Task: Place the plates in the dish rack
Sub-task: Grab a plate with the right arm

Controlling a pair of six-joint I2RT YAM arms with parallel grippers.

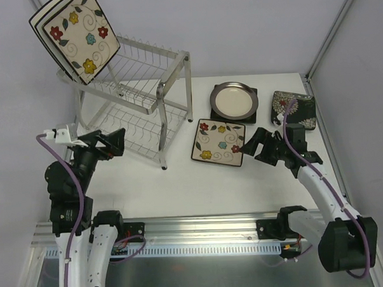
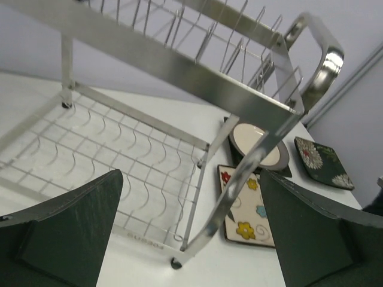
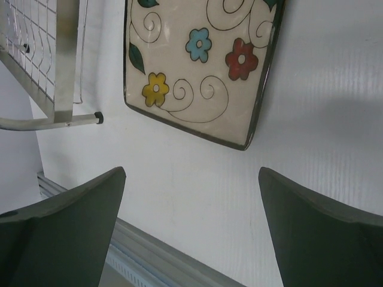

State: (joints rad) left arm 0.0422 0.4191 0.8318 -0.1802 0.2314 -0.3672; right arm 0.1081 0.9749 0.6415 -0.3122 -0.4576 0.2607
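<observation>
The silver wire dish rack (image 1: 138, 98) stands at the back left. A cream square flowered plate (image 1: 82, 37) leans in its top tier, with a white black-rimmed square plate (image 1: 41, 16) behind it. A second flowered plate (image 1: 219, 142) lies flat on the table. A round cream grey-rimmed plate (image 1: 234, 100) rests on a dark square plate (image 1: 249, 118) whose centre is hidden. A dark plate with white blooms (image 1: 294, 109) lies at the far right. My left gripper (image 1: 119, 143) is open and empty by the rack's near left side. My right gripper (image 1: 247, 146) is open and empty just right of the flat flowered plate (image 3: 200, 60).
The left wrist view looks through the rack's frame (image 2: 179, 78) to the flowered plate (image 2: 248, 206), the round plate (image 2: 257, 145) and the bloom plate (image 2: 323, 162). The rack's front foot (image 3: 97, 118) stands left of the flat plate. An aluminium rail (image 1: 201, 229) runs along the near edge.
</observation>
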